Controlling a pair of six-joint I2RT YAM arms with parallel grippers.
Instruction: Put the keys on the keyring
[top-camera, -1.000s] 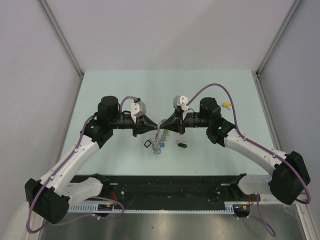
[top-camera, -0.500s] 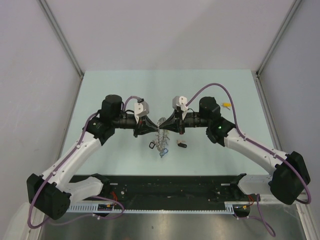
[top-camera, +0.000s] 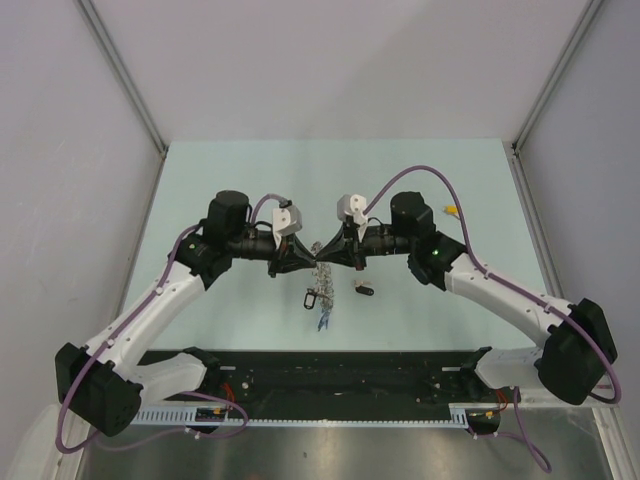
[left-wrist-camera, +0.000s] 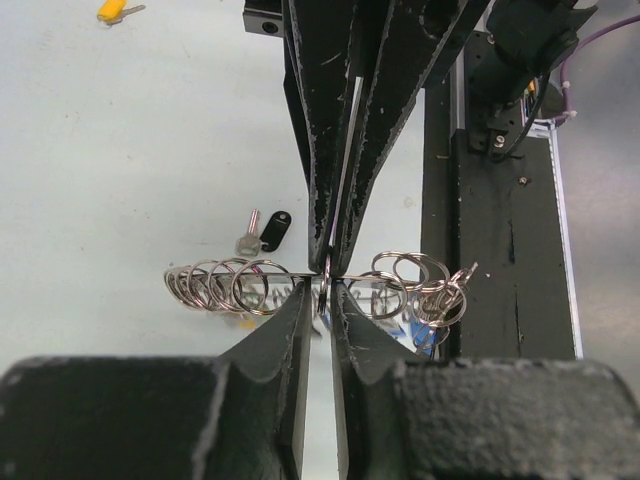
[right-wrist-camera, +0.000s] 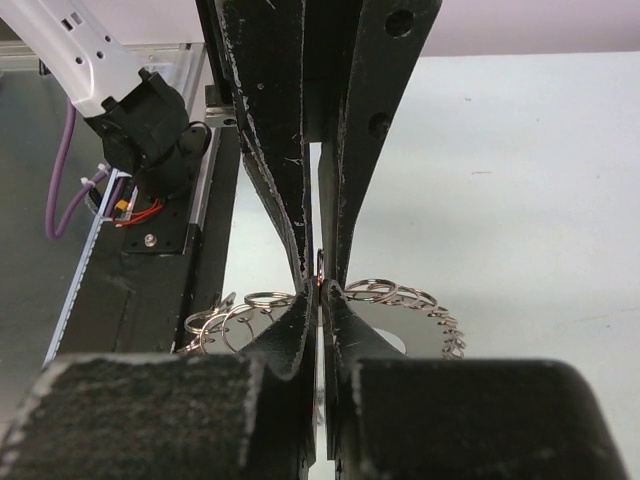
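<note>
The keyring (top-camera: 322, 280), a big wire loop strung with small silver rings and keys, hangs above the pale table between both grippers. My left gripper (top-camera: 311, 249) and right gripper (top-camera: 326, 249) meet tip to tip, each shut on the ring's wire. In the left wrist view my left gripper (left-wrist-camera: 322, 287) pinches the wire, with the keyring (left-wrist-camera: 215, 285) spreading to both sides. In the right wrist view my right gripper (right-wrist-camera: 320, 292) grips the keyring (right-wrist-camera: 400, 294) likewise. The black-tagged key (top-camera: 364, 290) lies loose on the table, also the black-tagged key (left-wrist-camera: 266, 232). The yellow-tagged key (top-camera: 452, 211) lies far right.
The black rail (top-camera: 320, 365) with the arm bases runs along the table's near edge. Grey walls (top-camera: 60, 150) enclose the table on the left, right and back. The right arm's cable (top-camera: 420, 175) loops above its wrist.
Both grippers have stayed tip to tip. The keyring has shifted slightly right and now hangs in a narrower, straighter bunch beneath them.
</note>
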